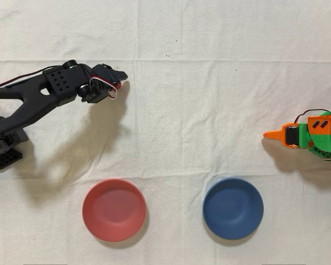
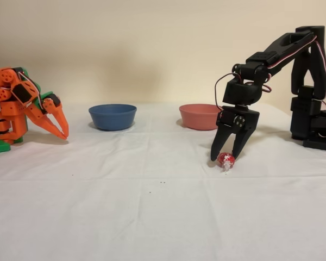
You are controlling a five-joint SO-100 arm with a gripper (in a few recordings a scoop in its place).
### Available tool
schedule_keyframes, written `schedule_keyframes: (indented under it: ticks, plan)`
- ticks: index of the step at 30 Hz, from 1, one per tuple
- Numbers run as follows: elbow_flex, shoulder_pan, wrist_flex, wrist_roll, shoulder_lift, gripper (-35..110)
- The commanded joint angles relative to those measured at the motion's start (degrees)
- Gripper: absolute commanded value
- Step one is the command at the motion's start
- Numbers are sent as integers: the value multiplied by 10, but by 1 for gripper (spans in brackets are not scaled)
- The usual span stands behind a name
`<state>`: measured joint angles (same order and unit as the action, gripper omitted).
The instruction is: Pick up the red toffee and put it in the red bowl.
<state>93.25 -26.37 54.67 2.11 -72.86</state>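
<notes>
The red toffee [image 2: 225, 159] lies on the white cloth, a small shiny red ball with a pale twisted end. In the fixed view my black gripper [image 2: 226, 157] points straight down over it, open, one fingertip on each side of the sweet and both down near the cloth. I cannot tell whether the fingertips touch it. In the overhead view the gripper [image 1: 117, 78] sits at the upper left. The red bowl [image 1: 113, 210] [image 2: 198, 118] stands empty, below the gripper in the overhead view and behind it to the left in the fixed view.
A blue bowl [image 1: 233, 208] [image 2: 112, 116] of the same size stands beside the red one, also empty. The idle orange arm [image 1: 309, 135] [image 2: 27, 106] rests at the opposite end of the table. White cloth covers the table.
</notes>
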Motion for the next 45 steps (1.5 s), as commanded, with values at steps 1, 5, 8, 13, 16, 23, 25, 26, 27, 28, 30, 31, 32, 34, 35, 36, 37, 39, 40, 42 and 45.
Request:
schedule_keyframes:
  ticks: [1, 5, 8, 13, 16, 23, 25, 26, 27, 28, 30, 31, 32, 34, 35, 36, 37, 39, 40, 42, 45]
  plan:
    - [-48, -10, -1, 4, -4, 29]
    - [-60, -9, 0, 5, 8, 29]
    - [-61, -7, 0, 7, 11, 29]
    - [-53, -5, 0, 11, 8, 28]
    - [-46, -4, 0, 15, 4, 25]
    - [-30, -4, -3, 14, -13, 11]
    - [-25, -5, -3, 13, -20, 9]
    - [-22, -5, -3, 13, -25, 9]
    - [-19, -5, -3, 14, -28, 8]
    - [-16, -5, -4, 15, -33, 8]
    - [-10, -4, -4, 18, -43, 8]
    - [-6, -4, -4, 18, -49, 8]
    - [-3, -3, -2, 20, -55, 8]
    - [4, 0, 5, 25, -72, 8]
    - [5, 4, 10, 29, -82, 8]
    - [6, 11, 15, 33, -91, 8]
    - [7, 18, 21, 39, -100, 8]
    - [7, 34, 32, 54, -122, 8]
    - [4, 42, 40, 62, -134, 8]
    - [-16, 59, 60, 77, -156, 8]
    - [-71, 85, 100, 97, -176, 8]
